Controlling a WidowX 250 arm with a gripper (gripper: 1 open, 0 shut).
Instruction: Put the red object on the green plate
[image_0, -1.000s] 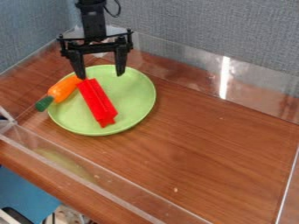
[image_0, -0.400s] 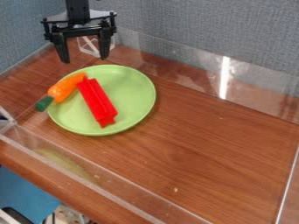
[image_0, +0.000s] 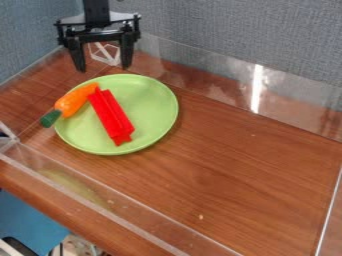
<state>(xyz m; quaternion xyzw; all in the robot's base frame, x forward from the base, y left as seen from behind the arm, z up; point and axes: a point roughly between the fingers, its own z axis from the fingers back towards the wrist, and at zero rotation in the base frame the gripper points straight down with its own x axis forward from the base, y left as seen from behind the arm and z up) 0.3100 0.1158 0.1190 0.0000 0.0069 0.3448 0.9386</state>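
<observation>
The red object (image_0: 111, 115), a long ridged bright red bar, lies flat on the green plate (image_0: 154, 118), running diagonally across the plate's left half. My gripper (image_0: 102, 55) hangs above and behind the plate's far left rim, pointing down. Its black fingers are spread wide and nothing is between them. It is well clear of the red object.
An orange carrot-shaped toy (image_0: 71, 102) with a green end leans on the plate's left rim. Clear plastic walls (image_0: 254, 85) ring the brown wooden table. A blue-grey wall stands behind.
The gripper rose from just over the plate's far rim and shifted left and back, fingers open throughout. The red object and plate stayed put.
</observation>
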